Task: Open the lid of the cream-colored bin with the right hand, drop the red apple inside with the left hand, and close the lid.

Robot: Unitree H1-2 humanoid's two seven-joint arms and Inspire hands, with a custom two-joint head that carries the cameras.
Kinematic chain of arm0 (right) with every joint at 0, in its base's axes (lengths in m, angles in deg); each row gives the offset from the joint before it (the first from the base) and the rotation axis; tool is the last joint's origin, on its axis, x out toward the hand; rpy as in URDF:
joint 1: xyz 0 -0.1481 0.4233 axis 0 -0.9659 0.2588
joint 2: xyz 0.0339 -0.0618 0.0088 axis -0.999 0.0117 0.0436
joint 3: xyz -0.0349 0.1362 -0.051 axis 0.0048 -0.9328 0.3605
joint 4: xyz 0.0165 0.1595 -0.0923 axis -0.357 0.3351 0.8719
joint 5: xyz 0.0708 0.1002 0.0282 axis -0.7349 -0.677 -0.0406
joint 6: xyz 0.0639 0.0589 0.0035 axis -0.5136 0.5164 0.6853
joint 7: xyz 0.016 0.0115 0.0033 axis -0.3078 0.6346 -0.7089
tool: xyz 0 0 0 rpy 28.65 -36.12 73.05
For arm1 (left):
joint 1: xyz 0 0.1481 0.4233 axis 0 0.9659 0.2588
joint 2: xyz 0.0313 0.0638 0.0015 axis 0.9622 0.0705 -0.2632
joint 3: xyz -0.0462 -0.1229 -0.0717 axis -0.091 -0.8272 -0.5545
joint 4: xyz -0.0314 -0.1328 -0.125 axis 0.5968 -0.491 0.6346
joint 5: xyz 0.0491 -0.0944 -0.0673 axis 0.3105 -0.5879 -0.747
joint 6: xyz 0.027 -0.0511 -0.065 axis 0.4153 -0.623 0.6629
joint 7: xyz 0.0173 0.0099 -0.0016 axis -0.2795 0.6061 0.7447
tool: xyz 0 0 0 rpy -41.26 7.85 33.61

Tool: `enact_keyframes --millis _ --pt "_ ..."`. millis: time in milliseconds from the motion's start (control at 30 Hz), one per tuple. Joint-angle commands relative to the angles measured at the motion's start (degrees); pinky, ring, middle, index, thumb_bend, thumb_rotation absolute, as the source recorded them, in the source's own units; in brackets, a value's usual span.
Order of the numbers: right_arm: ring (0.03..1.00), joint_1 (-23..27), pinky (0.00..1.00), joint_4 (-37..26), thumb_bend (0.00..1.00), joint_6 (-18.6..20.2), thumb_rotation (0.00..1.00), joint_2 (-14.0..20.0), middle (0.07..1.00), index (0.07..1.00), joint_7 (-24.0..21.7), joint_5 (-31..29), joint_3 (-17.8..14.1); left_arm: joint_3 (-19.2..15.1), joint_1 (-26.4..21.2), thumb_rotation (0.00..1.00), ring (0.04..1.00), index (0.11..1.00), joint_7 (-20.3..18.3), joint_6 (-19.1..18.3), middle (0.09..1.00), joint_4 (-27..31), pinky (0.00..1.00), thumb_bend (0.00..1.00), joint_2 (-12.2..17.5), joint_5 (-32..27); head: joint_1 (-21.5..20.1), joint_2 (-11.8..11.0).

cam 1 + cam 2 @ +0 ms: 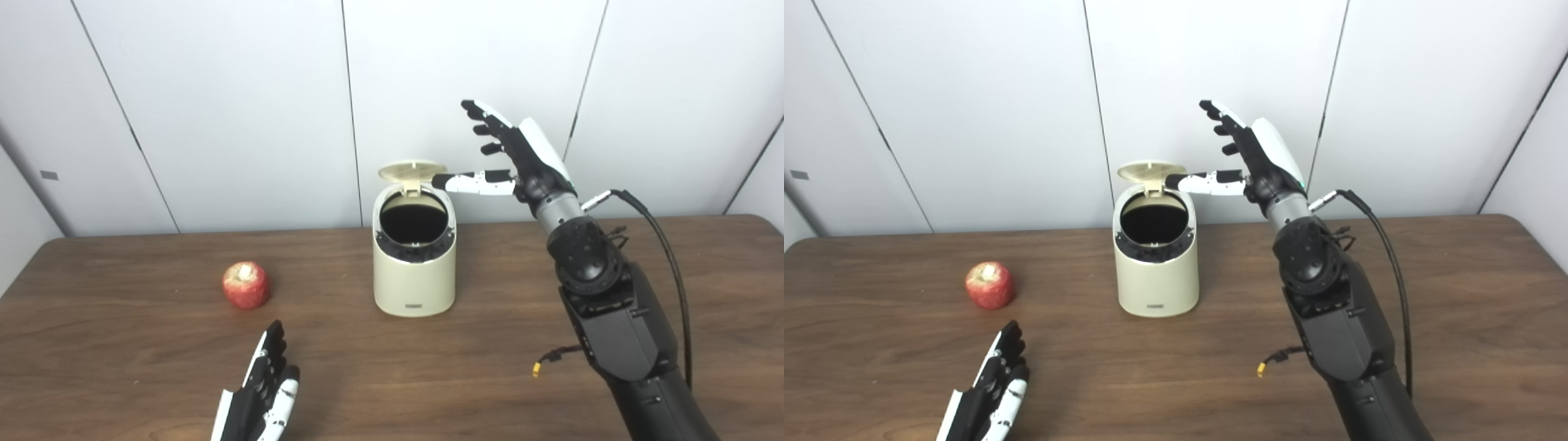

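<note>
The cream-colored bin is standing upright near the middle of the wooden surface, its lid tipped back on the rear hinge and its dark mouth lying open. The right robot hand is hovering just beside the raised lid with fingers spread and holding nothing; its thumb is reaching toward the lid's edge, though whether it is touching cannot be told. The red apple is resting on the surface to the left of the bin, well apart from it, stem end up. The left robot hand is lying low near the front edge, open and empty, short of the apple.

The apple is likely firm, smooth and fairly light, so it may be rolling away if nudged; a grasp wrapping its widest part from above or the side appears soundest. The lid looks thin and light on a small hinge, suggesting gentle pressure.

Nothing is standing between the left robot hand and the apple. The bin rim and the right robot hand beside it are the obstacles the drop is having to clear.
</note>
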Motion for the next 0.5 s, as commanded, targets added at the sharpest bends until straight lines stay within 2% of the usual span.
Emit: enact_keyframes --millis 0,100,233,267,367,400,467 --pt "0.862 -1.2 0.76 -3.0 0.63 0.1 0.38 1.7 0.888 0.879 0.2 -1.1 -1.6 0.4 2.5 0.48 1.000 1.000 -0.1 1.6 1.000 -1.1 1.00 0.30 -1.0 0.0 -0.1 0.2" --pt "0.876 -5.3 0.81 -6.5 0.59 1.4 0.40 2.3 0.892 0.880 -0.8 -3.8 -3.8 0.1 2.6 0.47 1.000 1.000 -0.1 1.2 1.000 -1.0 1.00 0.31 -1.1 -0.8 0.0 0.3" --pt "0.872 -11.7 0.83 -11.5 0.53 1.9 0.50 3.8 0.895 0.890 -2.2 -6.8 -5.6 0.0 2.5 0.48 1.000 1.000 -0.1 1.4 1.000 -0.9 1.00 0.29 -0.8 -0.5 -0.5 0.5" --pt "0.881 -13.6 0.84 -12.2 0.52 1.4 0.52 3.6 0.902 0.896 -2.9 -9.9 -6.9 -0.1 2.5 0.49 1.000 1.000 -0.1 1.0 1.000 -0.7 1.00 0.30 -0.8 -0.7 -0.8 0.5" --pt "0.928 -18.3 0.89 -13.2 0.56 0.8 0.53 2.0 0.934 0.921 -5.6 -21.5 -11.4 -0.4 2.5 0.50 1.000 1.000 -0.2 0.0 1.000 0.0 1.00 0.30 -0.9 -1.4 -0.6 0.5" --pt "0.933 -20.0 0.93 -13.5 0.62 0.7 0.58 1.7 0.937 0.909 -6.4 -24.7 -12.4 -0.5 2.4 0.50 1.000 1.000 -0.3 -0.1 1.000 0.0 1.00 0.30 -0.9 -1.9 -0.6 0.5" --pt "0.938 -22.9 0.94 -14.3 0.68 0.9 0.68 1.1 0.943 0.902 -7.4 -29.0 -13.8 -0.6 2.3 0.48 1.000 1.000 -0.4 -0.1 1.000 -0.1 1.00 0.29 -0.6 -2.3 -0.8 0.6"
